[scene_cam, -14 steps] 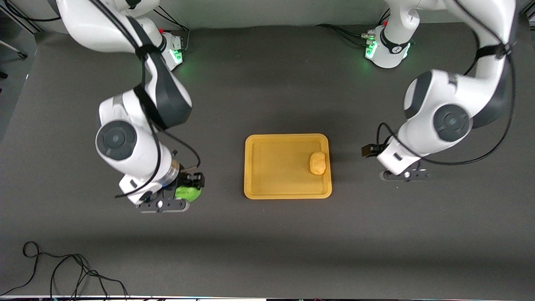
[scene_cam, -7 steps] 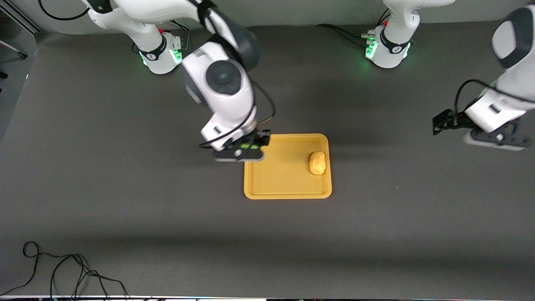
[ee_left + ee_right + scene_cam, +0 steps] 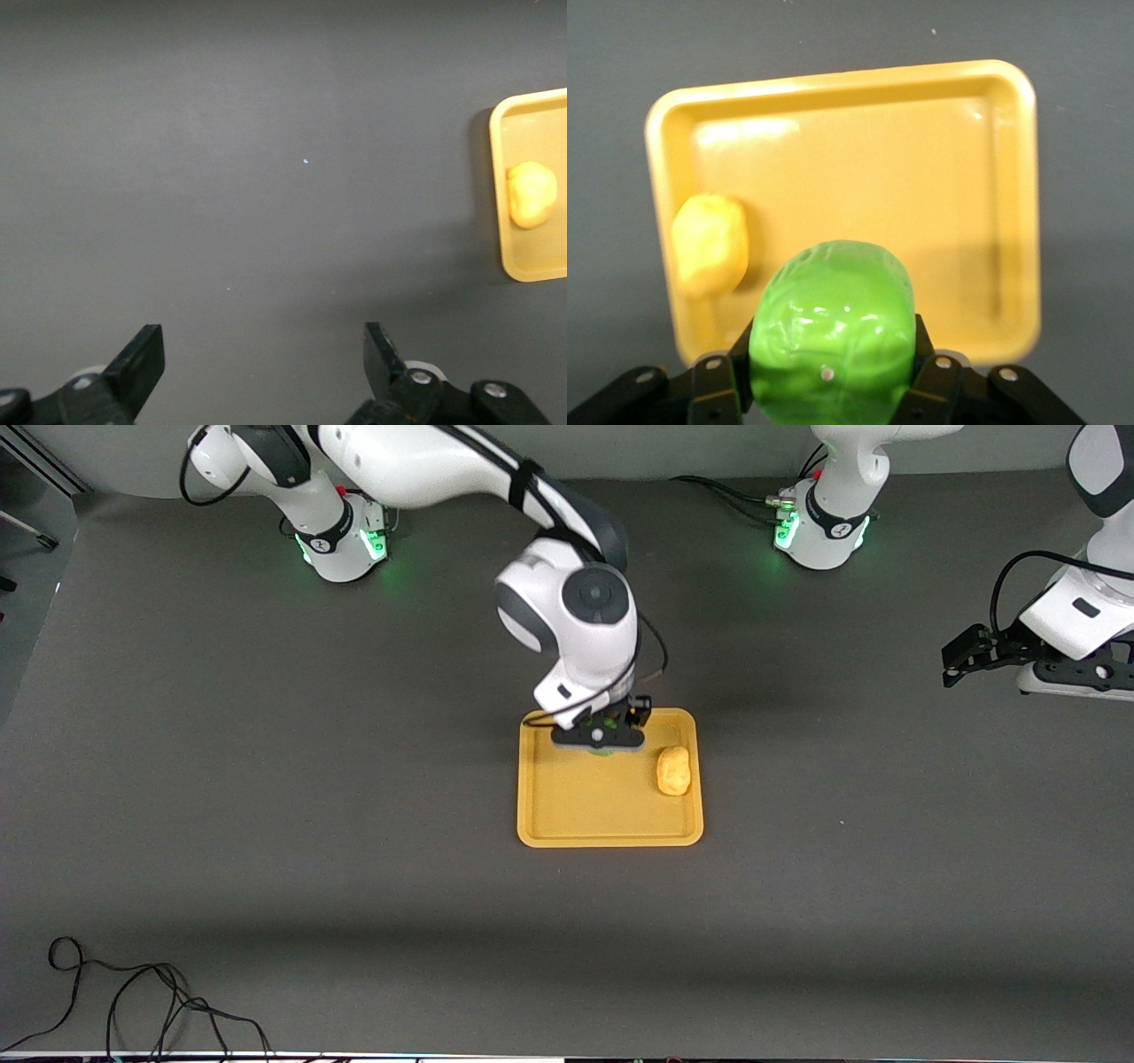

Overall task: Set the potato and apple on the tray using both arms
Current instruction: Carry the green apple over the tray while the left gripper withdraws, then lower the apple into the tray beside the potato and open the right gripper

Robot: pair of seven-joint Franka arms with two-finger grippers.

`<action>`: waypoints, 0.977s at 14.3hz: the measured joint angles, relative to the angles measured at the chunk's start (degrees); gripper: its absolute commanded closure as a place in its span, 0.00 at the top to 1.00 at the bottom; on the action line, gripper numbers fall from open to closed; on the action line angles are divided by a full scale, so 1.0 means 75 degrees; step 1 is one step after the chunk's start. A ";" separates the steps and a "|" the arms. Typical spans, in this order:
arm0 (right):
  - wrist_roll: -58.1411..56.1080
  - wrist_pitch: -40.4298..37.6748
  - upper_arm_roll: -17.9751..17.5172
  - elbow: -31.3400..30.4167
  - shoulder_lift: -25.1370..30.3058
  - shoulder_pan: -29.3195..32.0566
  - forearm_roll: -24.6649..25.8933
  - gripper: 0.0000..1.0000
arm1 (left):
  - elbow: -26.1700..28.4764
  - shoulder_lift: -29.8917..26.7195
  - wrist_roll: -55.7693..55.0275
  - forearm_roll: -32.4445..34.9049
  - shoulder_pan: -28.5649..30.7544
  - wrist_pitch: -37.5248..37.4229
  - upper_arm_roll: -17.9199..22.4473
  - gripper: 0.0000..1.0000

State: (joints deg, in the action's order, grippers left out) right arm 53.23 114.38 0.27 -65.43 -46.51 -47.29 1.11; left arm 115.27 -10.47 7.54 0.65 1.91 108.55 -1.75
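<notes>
The yellow-orange tray (image 3: 567, 815) lies mid-table. The potato (image 3: 673, 770) rests on it by the rim toward the left arm's end; it also shows in the right wrist view (image 3: 709, 244) and the left wrist view (image 3: 531, 195). My right gripper (image 3: 601, 737) is shut on the green apple (image 3: 831, 341) and holds it over the tray's edge nearest the robots' bases; in the front view only a green sliver (image 3: 603, 752) shows under the gripper. My left gripper (image 3: 264, 365) is open and empty, up over bare table at the left arm's end (image 3: 966, 657).
Dark table mat (image 3: 266, 779) all round the tray. A black cable (image 3: 133, 1001) coils on the table at the front edge toward the right arm's end. The arm bases (image 3: 341, 540) stand at the back edge.
My right gripper has carried the apple from the right arm's end of the table to over the tray. My left arm has drawn away from the tray and risen.
</notes>
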 measured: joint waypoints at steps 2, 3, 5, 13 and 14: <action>0.0000 0.0674 0.0014 -0.0025 -0.0536 0.0038 0.0134 0.42 | 0.0012 -0.0001 -0.0013 0.0094 0.0000 0.0000 -0.0013 1.00; 0.0000 0.0863 0.0015 -0.0030 -0.0739 0.0039 0.0161 0.42 | 0.0023 -0.0001 -0.0013 0.0105 0.0000 0.0000 -0.0014 1.00; 0.0000 0.1136 0.0015 -0.0030 -0.1038 0.0034 0.0189 0.42 | 0.0051 -0.0001 -0.0012 0.0114 0.0000 0.0000 -0.0018 1.00; 0.0000 0.1533 0.0043 0.0027 -0.1336 0.0036 0.0224 1.00 | 0.0160 0.0003 -0.0012 0.0119 0.0000 -0.0006 -0.0053 1.00; 0.0000 0.1502 0.0055 0.0084 -0.1294 0.0039 0.0224 1.00 | 0.0161 0.0003 -0.0012 0.0120 0.0000 -0.0006 -0.0053 1.00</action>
State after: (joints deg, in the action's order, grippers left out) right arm 53.23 125.65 0.68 -64.80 -56.21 -47.00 2.80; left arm 116.48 -10.45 7.44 1.55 1.90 108.51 -2.15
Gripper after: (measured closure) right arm 0.128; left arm 0.000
